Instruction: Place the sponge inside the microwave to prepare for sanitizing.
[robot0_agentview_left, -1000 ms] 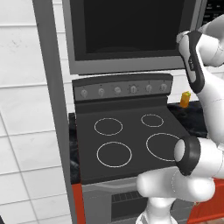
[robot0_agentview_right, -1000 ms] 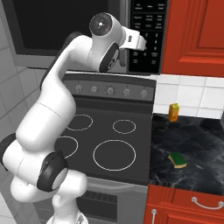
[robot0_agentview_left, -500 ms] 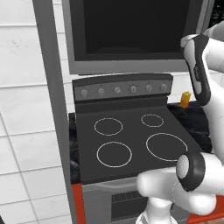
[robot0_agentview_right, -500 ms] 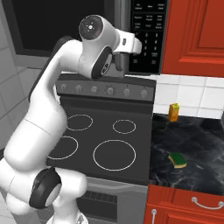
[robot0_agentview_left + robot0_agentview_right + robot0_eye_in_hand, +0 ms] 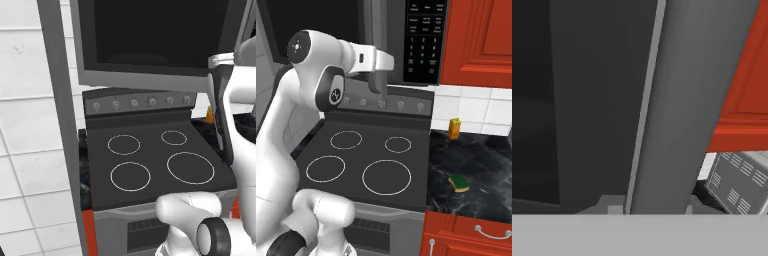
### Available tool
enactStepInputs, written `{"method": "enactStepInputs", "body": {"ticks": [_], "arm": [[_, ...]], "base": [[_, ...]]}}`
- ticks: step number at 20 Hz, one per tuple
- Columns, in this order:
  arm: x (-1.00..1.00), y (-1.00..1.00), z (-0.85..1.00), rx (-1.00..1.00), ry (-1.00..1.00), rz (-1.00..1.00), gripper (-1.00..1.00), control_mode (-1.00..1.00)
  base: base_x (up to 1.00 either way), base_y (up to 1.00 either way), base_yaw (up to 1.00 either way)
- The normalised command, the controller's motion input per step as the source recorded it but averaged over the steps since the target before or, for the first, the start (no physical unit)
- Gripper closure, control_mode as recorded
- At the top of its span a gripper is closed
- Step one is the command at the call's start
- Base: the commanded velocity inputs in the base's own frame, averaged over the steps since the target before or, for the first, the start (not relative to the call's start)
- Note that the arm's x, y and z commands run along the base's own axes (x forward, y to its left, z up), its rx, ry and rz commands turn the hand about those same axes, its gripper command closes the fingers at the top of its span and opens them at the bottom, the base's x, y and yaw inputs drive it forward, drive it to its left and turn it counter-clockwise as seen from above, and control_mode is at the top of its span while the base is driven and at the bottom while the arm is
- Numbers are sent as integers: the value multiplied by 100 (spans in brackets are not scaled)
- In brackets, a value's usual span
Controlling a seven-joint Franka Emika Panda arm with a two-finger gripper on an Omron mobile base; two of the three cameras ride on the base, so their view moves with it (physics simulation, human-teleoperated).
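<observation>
Lying flat on the dark marbled counter [image 5: 476, 165] to the right of the stove [image 5: 366, 160], the sponge [image 5: 458, 182] sits green layer up, well apart from the small orange bottle [image 5: 454, 128] near the tiled wall. Judged from its look, it is light, soft and compressible, not fragile; a pinch across its shorter sides, jaws coming straight down, should hold it, though a hard squeeze would deform it.

Up at the microwave [image 5: 423, 40], the gripper [image 5: 376, 89] is at the door's bar handle [image 5: 687, 100], which stands close before the hand camera. The jaws stand well apart, apparently around that handle. The sponge lies untouched and nothing is carried toward the oven cavity.
</observation>
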Motion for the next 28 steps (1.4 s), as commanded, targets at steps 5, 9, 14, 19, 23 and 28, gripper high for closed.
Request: {"method": "enactStepInputs", "body": {"ticks": [5, 9, 14, 19, 23, 28], "arm": [[-59, 51, 0, -10, 1, -21, 100, -100], [-46, 47, -11, -1, 0, -32, 100, -100], [-22, 39, -5, -1, 1, -26, -100, -100], [0, 0, 0, 0, 0, -2, -100, -100], [-1, 0, 13, 0, 1, 0, -100, -100], [-37, 3, 38, 1, -3, 0, -100, -100]], "base": [[0, 0, 0], [0, 0, 0], [0, 0, 0], [0, 0, 0], [0, 0, 0], [0, 0, 0]]}}
